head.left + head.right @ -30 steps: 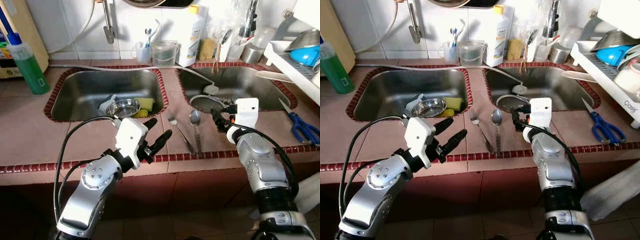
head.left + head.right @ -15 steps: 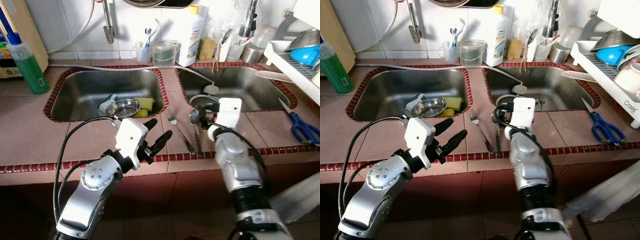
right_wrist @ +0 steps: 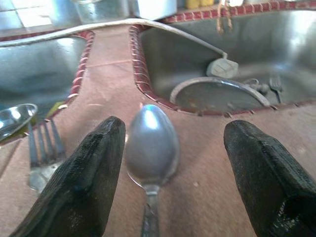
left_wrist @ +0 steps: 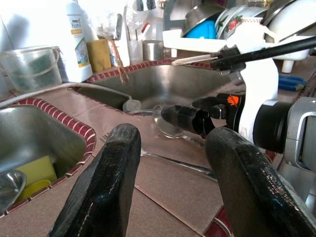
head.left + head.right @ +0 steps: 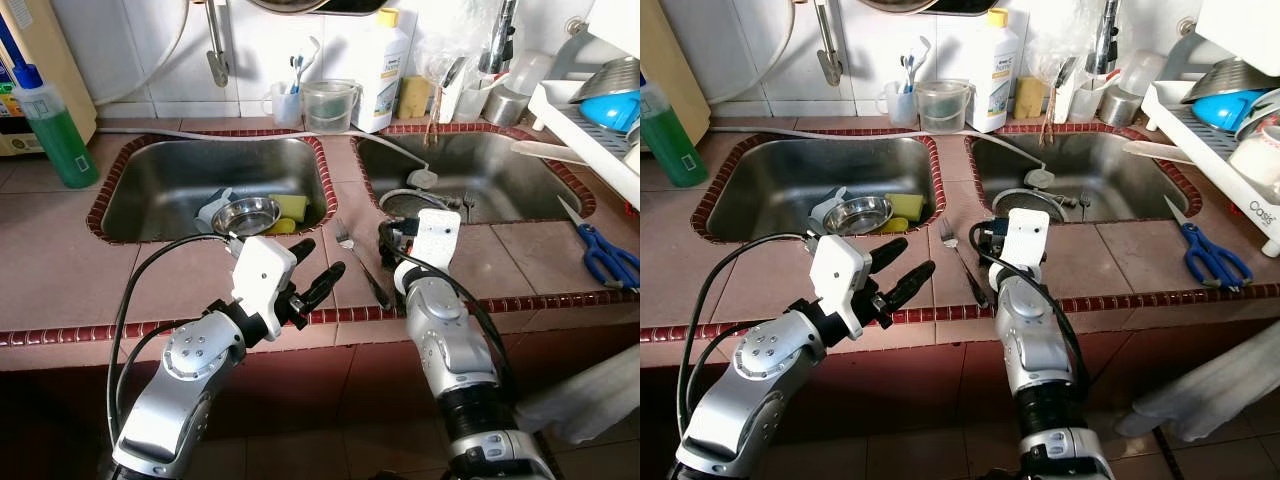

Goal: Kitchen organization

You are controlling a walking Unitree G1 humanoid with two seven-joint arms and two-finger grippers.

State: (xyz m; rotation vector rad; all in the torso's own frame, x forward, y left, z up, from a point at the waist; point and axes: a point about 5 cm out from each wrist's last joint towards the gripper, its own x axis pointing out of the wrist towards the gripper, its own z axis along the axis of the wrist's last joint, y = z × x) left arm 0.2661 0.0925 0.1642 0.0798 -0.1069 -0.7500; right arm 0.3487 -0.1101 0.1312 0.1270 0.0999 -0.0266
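Right wrist view, fingers (image 3: 89, 182) spread astride spoon (image 3: 151, 148)

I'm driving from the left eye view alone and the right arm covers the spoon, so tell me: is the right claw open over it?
Observer: Yes. In the right wrist view the right claw is open, and the spoon lies flat between its fingers.
Operator: Is either finger touching it?
Observer: Neither seems to. Bare counter shows wide on one side of the bowl; the gap on the other side is slim.
Operator: Is the fork inside the gap too?
Observer: No. The fork lies outside the claw, past the finger on the slim-gap side.
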